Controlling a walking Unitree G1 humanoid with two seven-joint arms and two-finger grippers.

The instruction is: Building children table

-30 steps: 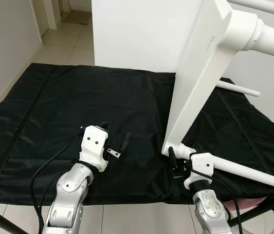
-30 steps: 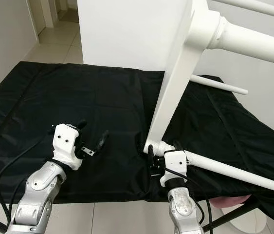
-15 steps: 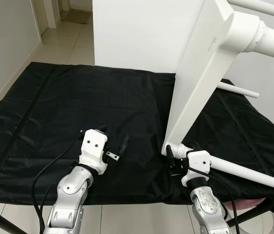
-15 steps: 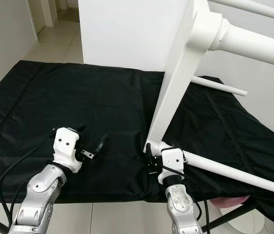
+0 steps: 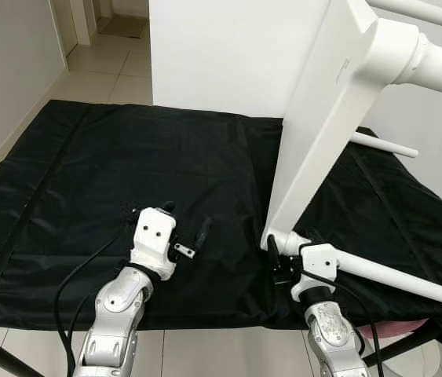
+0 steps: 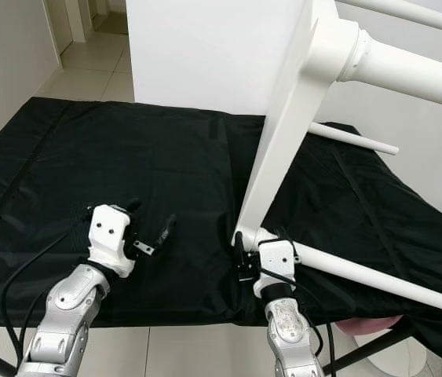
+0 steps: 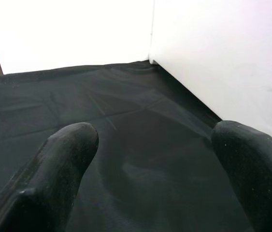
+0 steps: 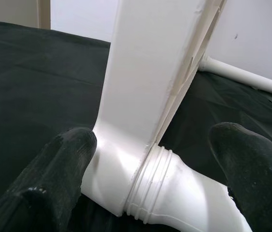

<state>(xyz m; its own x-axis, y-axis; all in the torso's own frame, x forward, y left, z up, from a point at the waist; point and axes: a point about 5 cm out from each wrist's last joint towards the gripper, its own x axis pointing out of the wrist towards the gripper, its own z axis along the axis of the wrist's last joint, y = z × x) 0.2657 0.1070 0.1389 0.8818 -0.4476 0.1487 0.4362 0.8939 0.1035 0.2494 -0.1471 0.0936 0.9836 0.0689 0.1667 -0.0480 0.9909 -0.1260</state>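
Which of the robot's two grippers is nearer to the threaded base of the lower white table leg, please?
The right gripper: its open fingers straddle the lower leg's threaded base. The left gripper hovers open over the black cloth, off to that joint's left.

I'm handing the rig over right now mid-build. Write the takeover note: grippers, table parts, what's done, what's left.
Left gripper: open, empty, low over the black cloth.
Right gripper: open, fingers either side of the near leg where it joins the tabletop; grip not closed.
Tabletop stands on edge on the cloth, four legs showing attached.
Left: whether the near leg's joint is fully tight cannot be told; check it, then set the table upright.
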